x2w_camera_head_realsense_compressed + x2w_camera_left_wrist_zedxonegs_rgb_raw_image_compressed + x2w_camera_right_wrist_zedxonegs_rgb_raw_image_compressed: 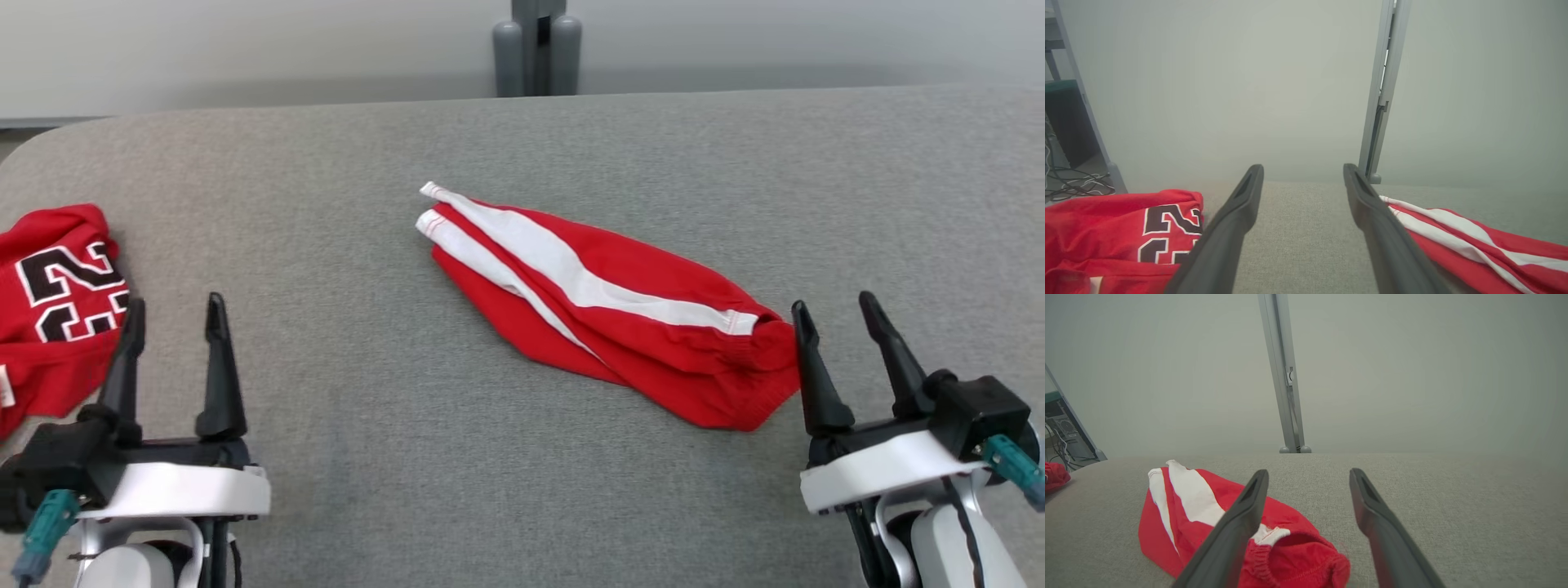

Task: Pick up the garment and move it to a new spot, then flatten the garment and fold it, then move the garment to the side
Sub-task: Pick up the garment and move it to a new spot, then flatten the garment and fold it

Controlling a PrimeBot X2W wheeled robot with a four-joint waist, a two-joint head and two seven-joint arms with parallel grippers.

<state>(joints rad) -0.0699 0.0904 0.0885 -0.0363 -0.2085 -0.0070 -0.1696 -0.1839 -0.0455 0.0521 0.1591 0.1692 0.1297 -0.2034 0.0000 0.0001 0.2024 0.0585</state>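
- The red shorts [604,302] lie near the middle of the grey tabletop [367,408], doubled lengthwise, with the leg hems pointing away from the robot and the elastic waistband nearest it. They look roughly laid out rather than neatly flattened, so I judge the folding isn't finished.
- The right claw [832,302] sits just beside the shorts' waistband end, jaws spread wide and holding nothing. One finger crosses the waistband in the right wrist view, but I cannot tell whether it touches the cloth. Being this close probably sets it up to pinch that end.
- The left claw [174,302] is well apart from the shorts, on their hem side, also fully spread and empty. It likely waits there to take the opposite end.
- A red jersey [49,302] with a black-and-white number lies bunched beyond the left claw, far from the shorts, where it appears to be set aside.
- A grey post [536,49] stands beyond the shorts, behind the tabletop's far edge.
- Count: two garments, two claws, four dark fingers [219,367], two white stripes [571,273] showing on the shorts, one post.
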